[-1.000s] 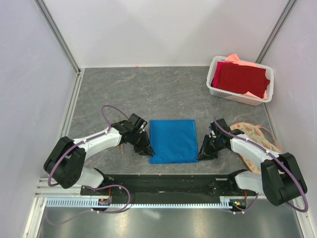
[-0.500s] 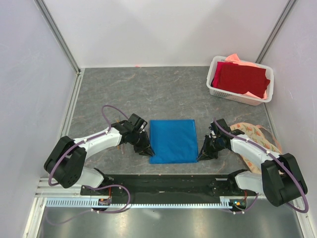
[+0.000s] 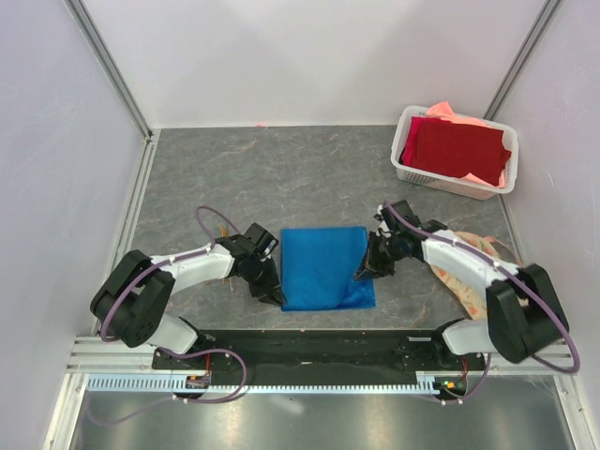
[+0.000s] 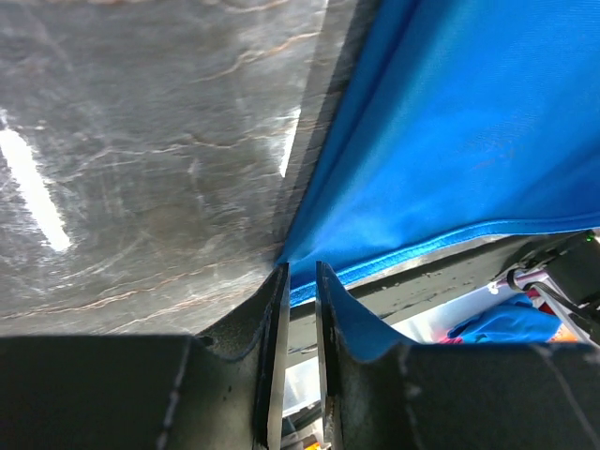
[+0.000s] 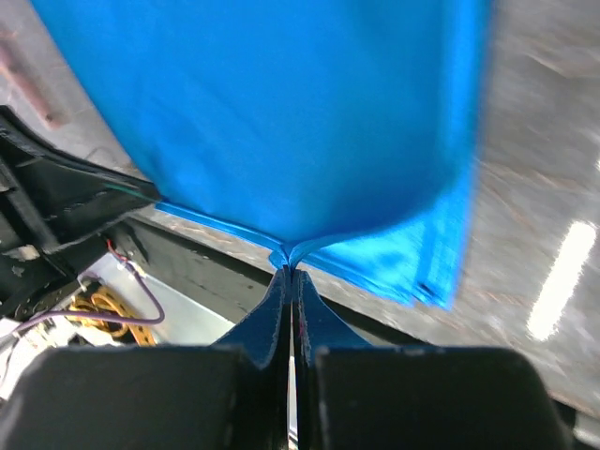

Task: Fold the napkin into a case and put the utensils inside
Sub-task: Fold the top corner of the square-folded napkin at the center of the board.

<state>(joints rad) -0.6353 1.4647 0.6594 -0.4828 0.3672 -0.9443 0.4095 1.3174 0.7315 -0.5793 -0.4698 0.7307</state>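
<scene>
The left tool is down on the worktop [image 3: 281, 178] and the right one is raised above it, one at each side of the napkin [image 3: 322, 267]. The blue cloth lies folded just ahead of the arm bases, midway between the arms.

The left tool [image 3: 270, 289] sits at the napkin's near-left corner. Its wrist view shows the jaws drawn to a thin slit, with the blue hem running right at the tips. I cannot tell whether any cloth is actually caught in there.

Over to the right tool [image 3: 367, 269], further up the napkin's right edge. Its jaws are pressed tight together on a pinch of cloth, and the fabric fans out from the tips. That edge is up off the worktop, while the left half lies flat.

Further right, a floral mat [image 3: 487, 251] peeks out under the right arm. In the far right corner stands a white basket [image 3: 405, 169], holding a red cloth [image 3: 459, 150] over a pink one [image 3: 441, 110].
</scene>
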